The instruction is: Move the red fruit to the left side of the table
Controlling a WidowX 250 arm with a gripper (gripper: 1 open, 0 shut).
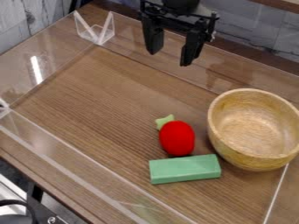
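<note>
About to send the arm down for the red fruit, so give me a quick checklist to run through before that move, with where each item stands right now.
1. Gripper open: ok, the jaws stand apart and hold nothing.
2. Red fruit free to grasp: ok, it lies on the table with nothing on top of it.
3. Gripper above the fruit: not ok, it hangs farther back, toward the rear wall.
4. Room around the fruit: cannot tell whether the green block just in front touches it; the wooden bowl sits close on its right.
5. Left side of the table free for placing: ok, bare wood there.
</note>
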